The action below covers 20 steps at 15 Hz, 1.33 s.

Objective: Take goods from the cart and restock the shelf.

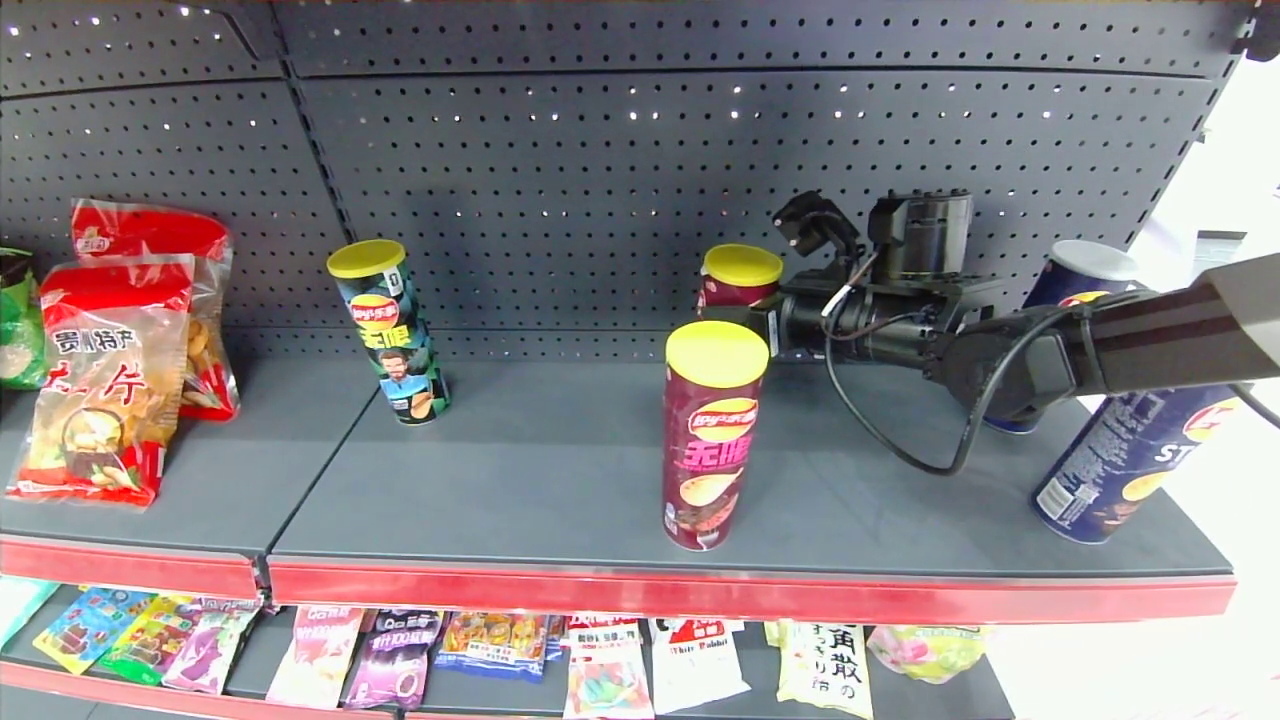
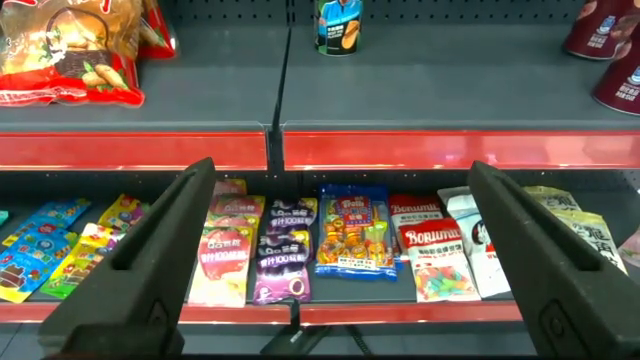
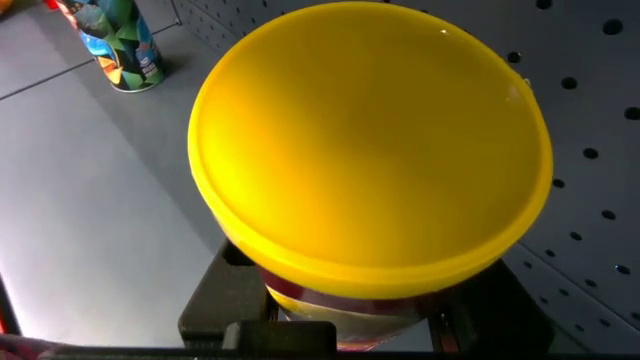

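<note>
Seating the held maroon can (image 1: 741, 278) squarely looks like the step in hand. The right gripper (image 1: 765, 318) is clamped around its body just under the yellow lid, right of centre in the head view. It sits deep on the shelf (image 1: 520, 480), close to the perforated back panel (image 1: 600, 180). The can's base is hidden behind the front maroon can (image 1: 712, 435), so I cannot tell whether it already touches the shelf.

To do this well, keep the can upright and lower it until the base sits flat. Then part the fingers only enough to clear its sides, and draw the arm straight back toward the right of the frame.

Two things need care. The front maroon can stands just below the held one in the frame, and a tall, narrow tube like that would probably topple if brushed. The tilted blue can (image 1: 1120, 450) at the lower right leans just under the forearm. The green-and-blue can (image 1: 392, 335), left of centre, is well apart and no concern.

The left gripper (image 2: 345, 270) is spread wide with nothing between its fingers, facing the snack packets (image 2: 350, 240) on the lower shelf.
</note>
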Tool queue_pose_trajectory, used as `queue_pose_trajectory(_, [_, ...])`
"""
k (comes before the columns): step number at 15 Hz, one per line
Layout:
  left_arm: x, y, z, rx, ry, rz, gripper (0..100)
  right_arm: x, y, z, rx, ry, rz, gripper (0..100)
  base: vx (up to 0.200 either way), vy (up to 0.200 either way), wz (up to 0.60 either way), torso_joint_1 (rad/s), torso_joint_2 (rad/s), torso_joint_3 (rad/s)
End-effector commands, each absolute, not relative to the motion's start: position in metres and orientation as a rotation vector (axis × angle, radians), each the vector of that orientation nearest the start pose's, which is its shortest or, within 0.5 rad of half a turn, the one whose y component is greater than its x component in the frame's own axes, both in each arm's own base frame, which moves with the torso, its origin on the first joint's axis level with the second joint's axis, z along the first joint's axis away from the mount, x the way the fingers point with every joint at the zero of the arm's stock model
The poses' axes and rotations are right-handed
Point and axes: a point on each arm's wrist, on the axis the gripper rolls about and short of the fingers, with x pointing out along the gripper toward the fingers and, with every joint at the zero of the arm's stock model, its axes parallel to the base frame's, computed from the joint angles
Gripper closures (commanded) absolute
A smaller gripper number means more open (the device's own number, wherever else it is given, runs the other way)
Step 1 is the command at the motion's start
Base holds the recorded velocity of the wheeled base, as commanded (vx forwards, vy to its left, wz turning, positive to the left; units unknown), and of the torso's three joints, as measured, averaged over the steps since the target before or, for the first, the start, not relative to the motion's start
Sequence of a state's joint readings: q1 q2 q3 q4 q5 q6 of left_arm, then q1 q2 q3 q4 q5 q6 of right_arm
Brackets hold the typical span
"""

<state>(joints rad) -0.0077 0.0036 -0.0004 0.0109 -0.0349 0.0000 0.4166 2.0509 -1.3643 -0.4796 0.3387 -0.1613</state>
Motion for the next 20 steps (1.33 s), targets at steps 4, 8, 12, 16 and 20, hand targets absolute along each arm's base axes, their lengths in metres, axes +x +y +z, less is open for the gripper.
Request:
queue_pose_trajectory(4, [-0.023, -0.001, 0.075, 0.000, 0.014, -0.043, 0, 0.382, 0.178, 0.188, -0.162, 0.165, 0.771, 100, 0.000, 0.000, 0.00, 0.000, 0.00, 0.000])
queue_pose_trajectory(8, [-0.022, -0.001, 0.074, 0.000, 0.015, -0.043, 0, 0.380, 0.176, 0.195, -0.158, 0.149, 0.762, 0, 0.000, 0.000, 0.00, 0.000, 0.00, 0.000])
queue_pose_trajectory(12, [-0.022, -0.001, 0.074, 0.000, 0.015, -0.043, 0, 0.364, 0.169, 0.208, -0.154, 0.135, 0.758, 0, 0.000, 0.000, 0.00, 0.000, 0.00, 0.000])
queue_pose_trajectory(16, [-0.022, -0.001, 0.074, 0.000, 0.015, -0.043, 0, 0.334, 0.147, 0.224, -0.141, 0.131, 0.732, 0, 0.000, 0.000, 0.00, 0.000, 0.00, 0.000])
queue_pose_trajectory(20, [-0.023, -0.001, 0.075, 0.000, 0.014, -0.043, 0, 0.303, 0.114, 0.226, -0.133, 0.157, 0.681, 0, 0.000, 0.000, 0.00, 0.000, 0.00, 0.000])
